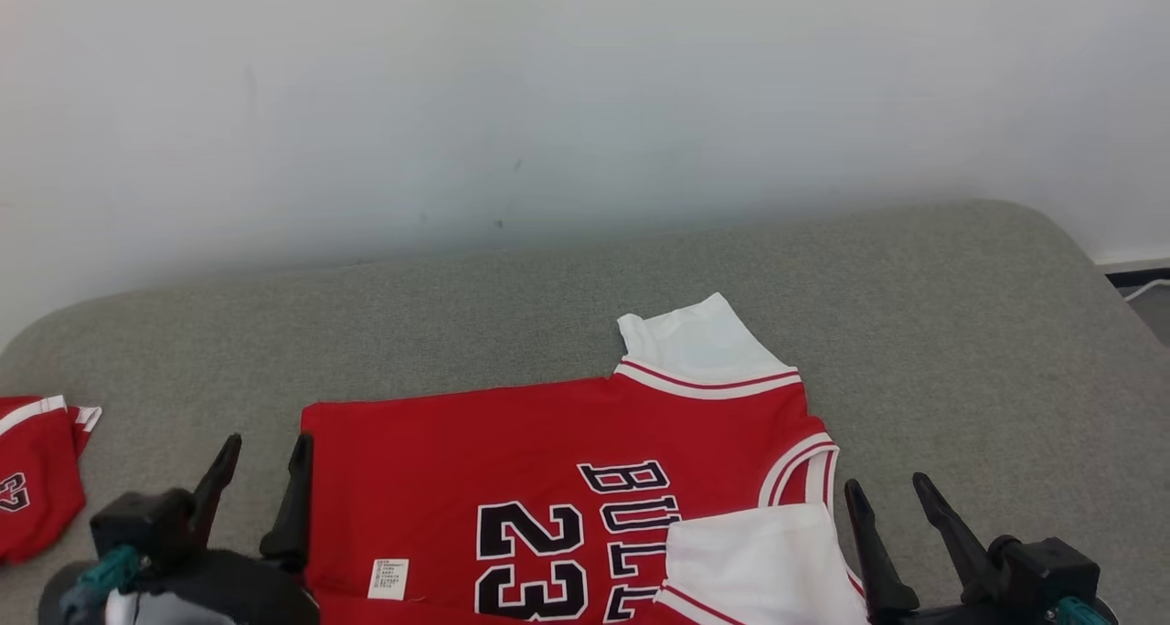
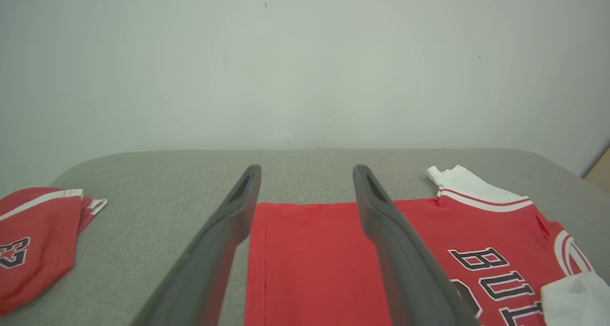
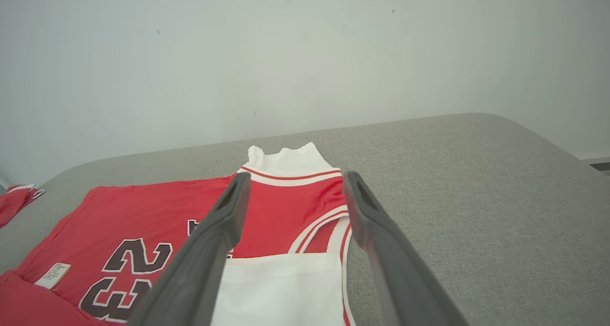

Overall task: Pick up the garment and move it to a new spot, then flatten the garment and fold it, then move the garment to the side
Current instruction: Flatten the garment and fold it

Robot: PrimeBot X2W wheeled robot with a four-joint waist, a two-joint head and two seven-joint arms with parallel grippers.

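Across grey pad (image 1: 960, 333), jersey (image 1: 512, 442), top rightward

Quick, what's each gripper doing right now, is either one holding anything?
Left gripper: open, holding nothing, at the left edge of the jersey.
Right gripper: open, holding nothing, just off the jersey's right side.

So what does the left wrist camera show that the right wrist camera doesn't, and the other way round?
Left wrist view: the open left gripper over the plain hem end of the red jersey, and the readable BULL lettering.
Right wrist view: the open right gripper over the armhole end, the readable number 23 and a white label.
Both: the jersey, its white shoulder strap, a second red garment at left, the grey surface and the pale wall.
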